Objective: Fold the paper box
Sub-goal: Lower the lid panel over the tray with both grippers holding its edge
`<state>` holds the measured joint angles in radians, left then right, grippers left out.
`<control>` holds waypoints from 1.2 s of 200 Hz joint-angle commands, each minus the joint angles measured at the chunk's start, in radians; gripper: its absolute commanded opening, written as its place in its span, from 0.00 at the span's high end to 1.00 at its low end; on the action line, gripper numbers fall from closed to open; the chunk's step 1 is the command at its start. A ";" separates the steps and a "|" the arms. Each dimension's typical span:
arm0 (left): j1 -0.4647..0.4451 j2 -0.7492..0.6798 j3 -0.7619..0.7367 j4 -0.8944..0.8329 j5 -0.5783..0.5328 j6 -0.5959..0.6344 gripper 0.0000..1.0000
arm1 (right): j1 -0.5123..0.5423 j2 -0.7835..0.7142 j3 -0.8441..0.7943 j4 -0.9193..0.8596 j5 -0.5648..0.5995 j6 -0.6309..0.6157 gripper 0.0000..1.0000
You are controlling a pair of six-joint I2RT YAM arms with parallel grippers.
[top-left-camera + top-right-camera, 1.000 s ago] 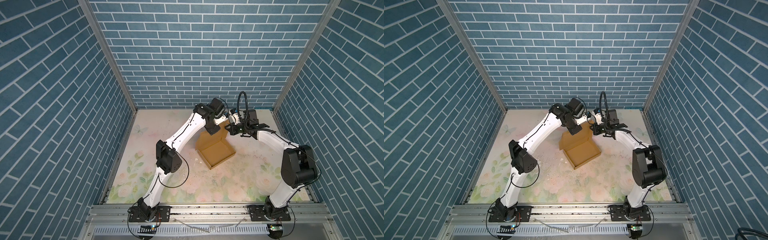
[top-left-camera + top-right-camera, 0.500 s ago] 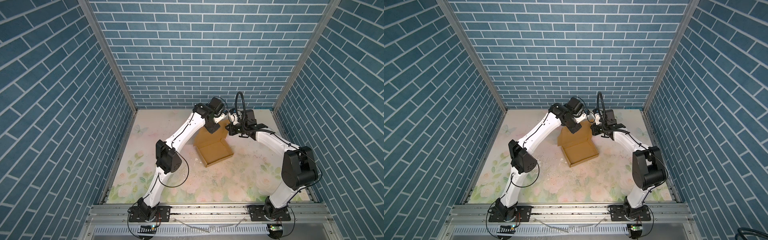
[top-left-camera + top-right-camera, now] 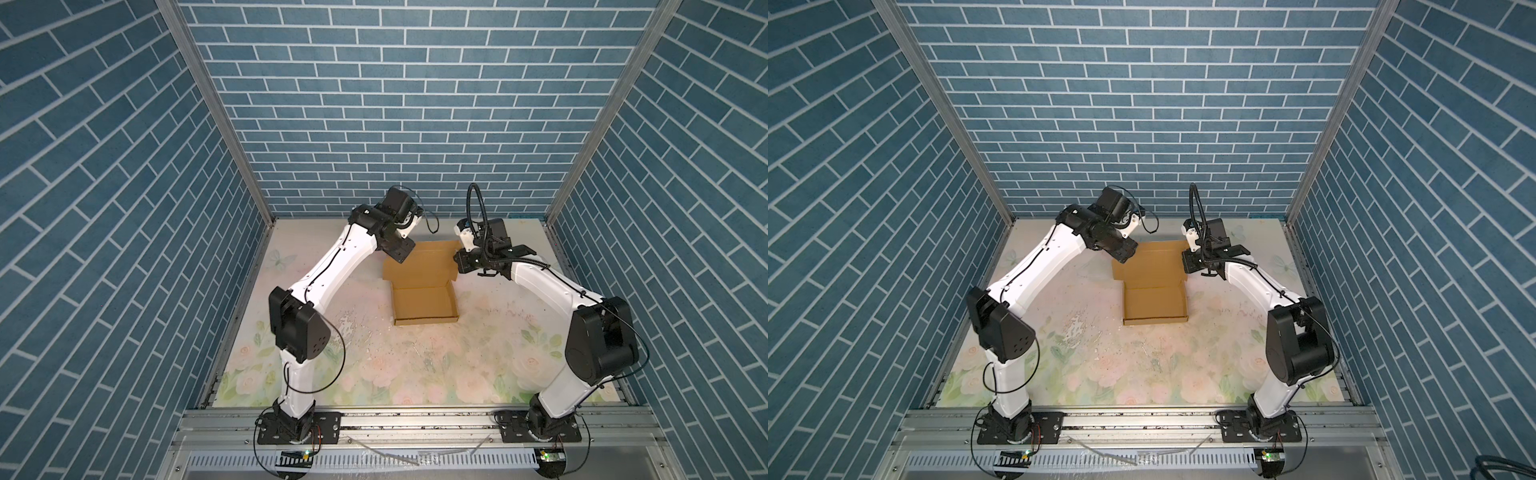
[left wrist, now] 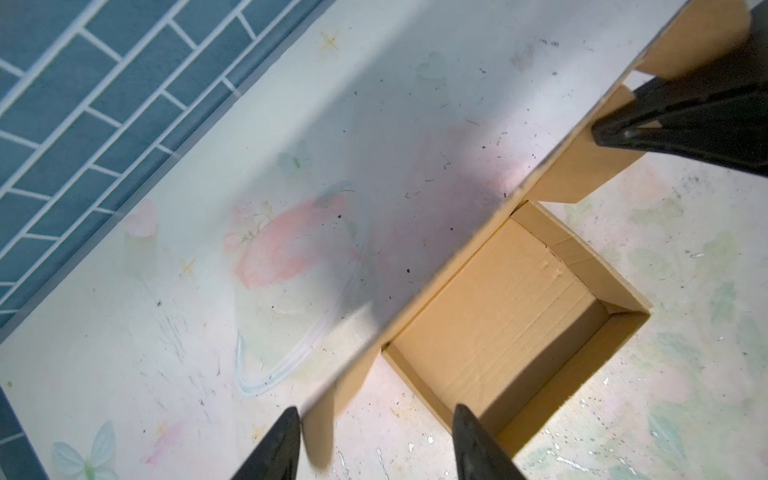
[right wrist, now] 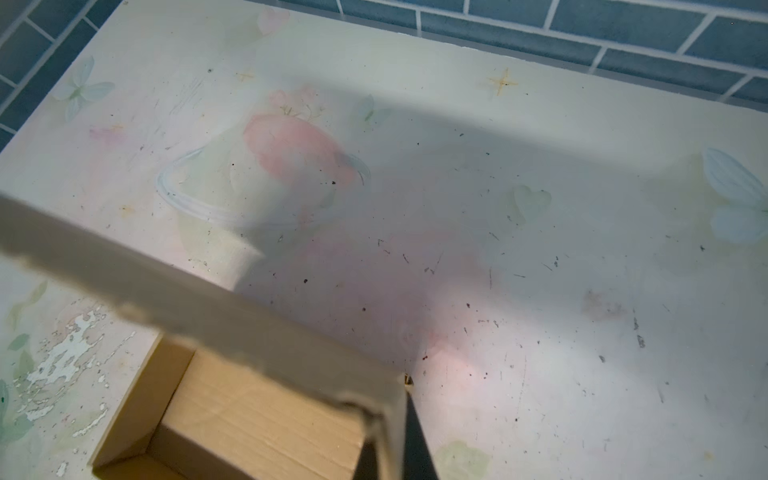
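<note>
Swung square since a second ago, the paper box (image 3: 424, 305) sits around the surface's (image 3: 374, 365) middle, lid (image 3: 419, 266) raised. Left gripper (image 4: 376, 411) has spread open astride the lid's edge; right gripper (image 5: 390, 440) pinches its corner.

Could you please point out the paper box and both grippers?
paper box (image 3: 422, 301): in a top view, on the tray floor.
left gripper (image 4: 376, 411): left wrist view, midway between its fingertips.
right gripper (image 5: 390, 449): right wrist view, midway between its fingertips.
</note>
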<state>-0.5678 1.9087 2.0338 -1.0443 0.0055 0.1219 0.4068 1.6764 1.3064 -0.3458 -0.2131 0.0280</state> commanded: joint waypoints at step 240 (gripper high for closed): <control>0.164 -0.079 -0.449 0.532 0.100 -0.051 0.45 | 0.063 -0.040 0.067 -0.125 0.062 -0.083 1.00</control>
<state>-0.4137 1.8198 1.5467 -0.5591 0.1177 0.0608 0.4641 1.6676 1.3361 -0.4339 -0.1429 -0.0010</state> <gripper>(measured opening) 0.550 0.053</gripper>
